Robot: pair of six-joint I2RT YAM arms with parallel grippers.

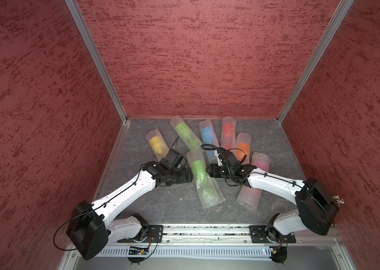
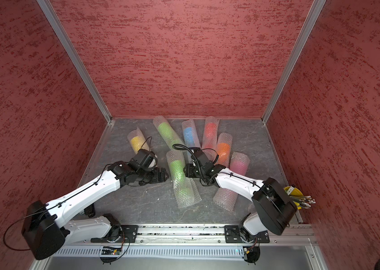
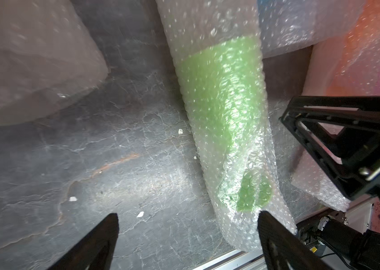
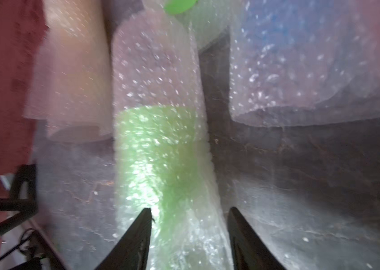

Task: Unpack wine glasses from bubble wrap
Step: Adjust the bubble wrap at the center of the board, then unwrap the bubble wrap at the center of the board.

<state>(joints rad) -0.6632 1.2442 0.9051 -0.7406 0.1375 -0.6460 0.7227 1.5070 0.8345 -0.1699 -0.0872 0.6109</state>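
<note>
Table (image 1: pixel 161 205): a dark grey, cracked-looking surface between red walls. All seven wrapped rolls lie on it.

Near green wine glass (image 1: pixel 198 169): on its side at mid-table, between the two grippers. The bowl points toward the back wall and the foot toward the front rail. It is wholly inside its roll.

Bubble wrap (image 1: pixel 210 198): a clear, dotted tube around that glass, longer than the glass, with empty wrap past both ends. Its far end meets the roll of the far green wine glass (image 1: pixel 183 132).

Left gripper (image 1: pixel 191 177): low over the table, just beside the roll's left flank. Its jaws are spread wide with part of the roll seen between them. In the left wrist view one fingertip (image 3: pixel 263 217) sits over the wrap, but contact cannot be told.

Right gripper (image 1: pixel 208 171): at the roll's right flank, facing the left gripper. In the right wrist view its fingers stand partly spread, one over the roll and the other at its right edge. That picture is blurred, so I cannot tell whether they pinch the wrap.

Other wine glasses: each lies in its own roll. The yellow wine glass (image 1: pixel 156 142) is at far left. The blue wine glass (image 1: pixel 206 135) and the red wine glass (image 1: pixel 228 129) are near the back. The orange wine glass (image 1: pixel 242 148) and the pink wine glass (image 1: pixel 260 163) are to the right, and the pink roll runs under the right arm.

Bucket with pencils (image 2: pixel 297 196): small and yellow, at the near right corner behind the right arm's elbow.
</note>
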